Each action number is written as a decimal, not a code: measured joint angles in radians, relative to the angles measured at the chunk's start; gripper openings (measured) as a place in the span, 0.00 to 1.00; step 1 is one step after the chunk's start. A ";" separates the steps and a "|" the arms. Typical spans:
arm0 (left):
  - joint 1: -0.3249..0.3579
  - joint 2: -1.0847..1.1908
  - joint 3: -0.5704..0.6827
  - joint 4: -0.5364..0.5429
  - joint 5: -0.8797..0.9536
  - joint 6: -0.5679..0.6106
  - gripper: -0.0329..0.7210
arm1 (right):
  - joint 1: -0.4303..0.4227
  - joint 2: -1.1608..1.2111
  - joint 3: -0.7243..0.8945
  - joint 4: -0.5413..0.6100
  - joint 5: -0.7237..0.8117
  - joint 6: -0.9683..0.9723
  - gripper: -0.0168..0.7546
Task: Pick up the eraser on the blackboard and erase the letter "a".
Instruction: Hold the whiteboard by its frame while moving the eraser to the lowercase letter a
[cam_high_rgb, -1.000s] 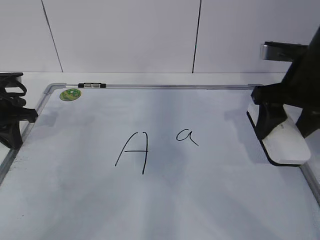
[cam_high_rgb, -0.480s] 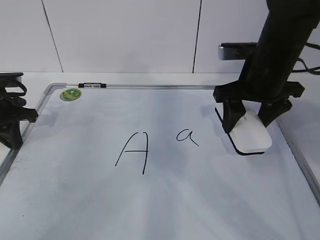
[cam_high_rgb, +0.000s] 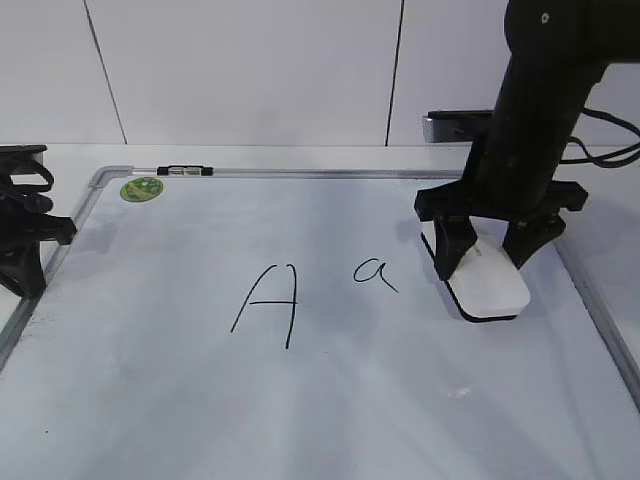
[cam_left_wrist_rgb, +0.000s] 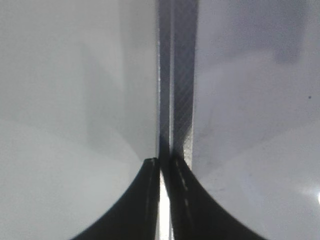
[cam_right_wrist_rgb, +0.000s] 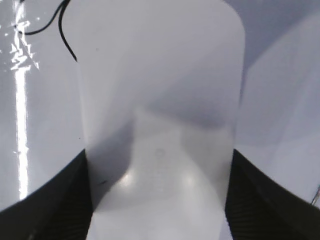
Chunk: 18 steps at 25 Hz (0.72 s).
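Over on the right side of the blackboard (cam_high_rgb: 330, 400), the right gripper (cam_high_rgb: 487, 262) has its two black fingers clamped on the long sides of the eraser (cam_high_rgb: 487, 283), which looks to be sitting flat on the board surface, felt side down. The wrist view backs that up: the white block fills the gap between the fingers, with a bit of marker stroke peeking out at its upper left corner. The letter "a" (cam_high_rgb: 374, 272) is just to the left of the eraser, near but not touching, and the capital "A" (cam_high_rgb: 268, 304) sits a bit further left.

My take on doing this bit well: slide the eraser straight left over the small letter with steady downward pressure so the felt stays flat, not tipped on an edge. Stop short before reaching the capital, since there isn't much room between the two letters. A couple of short back-and-forth passes probably beat one long sweep. Watch the little tail on the "a", easy to miss.

The left gripper (cam_left_wrist_rgb: 163, 167) is parked off the board's left frame, fingers pressed together, holding nothing.
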 joint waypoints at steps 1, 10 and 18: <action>0.000 0.000 0.000 0.000 0.000 0.000 0.09 | 0.000 0.002 -0.009 -0.001 0.000 0.000 0.73; 0.000 0.000 0.000 0.000 0.000 0.000 0.09 | 0.007 0.046 -0.079 0.020 0.000 -0.011 0.73; 0.000 0.000 0.000 -0.002 0.000 0.000 0.09 | 0.037 0.107 -0.142 0.022 0.000 -0.017 0.73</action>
